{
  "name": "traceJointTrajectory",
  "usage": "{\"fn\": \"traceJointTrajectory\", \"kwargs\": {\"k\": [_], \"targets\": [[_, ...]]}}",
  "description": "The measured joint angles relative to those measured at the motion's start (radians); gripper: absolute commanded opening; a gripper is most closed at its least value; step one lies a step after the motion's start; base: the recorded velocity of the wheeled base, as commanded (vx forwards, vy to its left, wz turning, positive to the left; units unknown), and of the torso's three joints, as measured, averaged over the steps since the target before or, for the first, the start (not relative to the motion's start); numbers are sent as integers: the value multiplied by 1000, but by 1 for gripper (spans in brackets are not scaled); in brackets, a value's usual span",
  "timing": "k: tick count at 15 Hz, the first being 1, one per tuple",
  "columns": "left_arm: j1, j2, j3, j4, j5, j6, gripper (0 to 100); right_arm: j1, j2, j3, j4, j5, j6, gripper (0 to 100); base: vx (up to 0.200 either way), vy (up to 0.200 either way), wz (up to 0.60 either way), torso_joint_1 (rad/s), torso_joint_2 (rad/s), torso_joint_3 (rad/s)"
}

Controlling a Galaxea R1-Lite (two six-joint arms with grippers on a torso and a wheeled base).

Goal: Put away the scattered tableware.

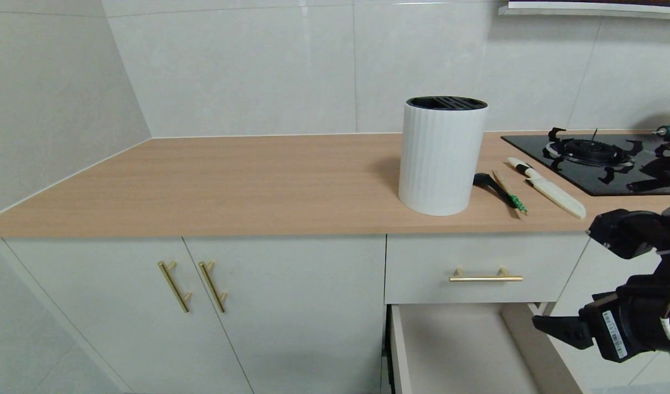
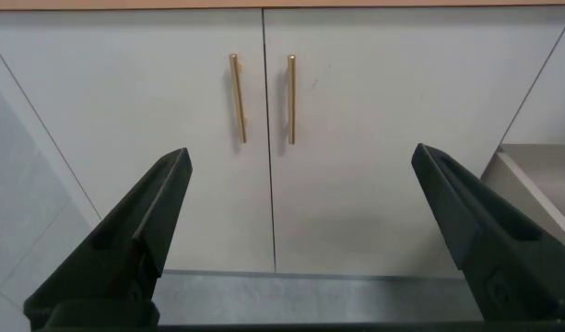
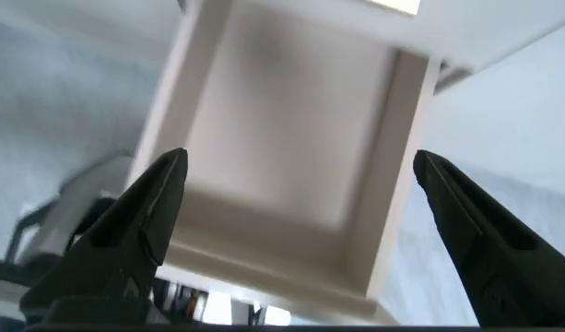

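Head view: wooden countertop along a tiled wall. A white ribbed holder with a black slotted top stands upright right of centre; its inside is hidden from this angle. The scattered tableware lies on the counter just right of the holder. There is a black utensil whose end is hidden behind the holder. A wooden stick with a green tip lies beside it, the two touching or nearly so. A cream-bladed knife lies a little further right, apart from them. Gas hob sits at the far right. Under the counter are a shut drawer with a brass bar handle and, below it, an open drawer pulled out with its pale floor showing. The right arm hangs at the near right, beside the open drawer. It carries a white barcode sticker, print too small to read.

Left wrist view: left gripper has its fingers spread wide with nothing between them. It faces two shut cabinet doors with brass handles. A corner of the open drawer shows at the edge.

Right wrist view: right gripper is also spread wide and holds nothing. It is poised above the open drawer, whose pale floor and walls are visible between the fingers.
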State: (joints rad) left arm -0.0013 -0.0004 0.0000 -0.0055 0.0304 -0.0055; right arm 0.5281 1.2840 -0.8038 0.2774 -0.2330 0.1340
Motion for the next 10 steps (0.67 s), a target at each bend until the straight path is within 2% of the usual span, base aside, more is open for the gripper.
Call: {"fn": "traceJointTrajectory", "kwargs": {"k": [3, 6, 8, 10], "targets": [[-1, 0, 0, 0, 0, 0, 100, -31, 18, -208, 60, 1, 7, 100, 0, 0, 0, 0, 0, 0], [0, 0, 0, 0, 0, 0, 100, -95, 141, -449, 133, -8, 80, 100, 0, 0, 0, 0, 0, 0], [0, 0, 0, 0, 0, 0, 100, -136, 242, -546, 140, -53, 127, 100, 0, 0, 0, 0, 0, 0], [0, 0, 0, 0, 0, 0, 100, -173, 333, -584, 93, -102, 141, 100, 0, 0, 0, 0, 0, 0]]}}
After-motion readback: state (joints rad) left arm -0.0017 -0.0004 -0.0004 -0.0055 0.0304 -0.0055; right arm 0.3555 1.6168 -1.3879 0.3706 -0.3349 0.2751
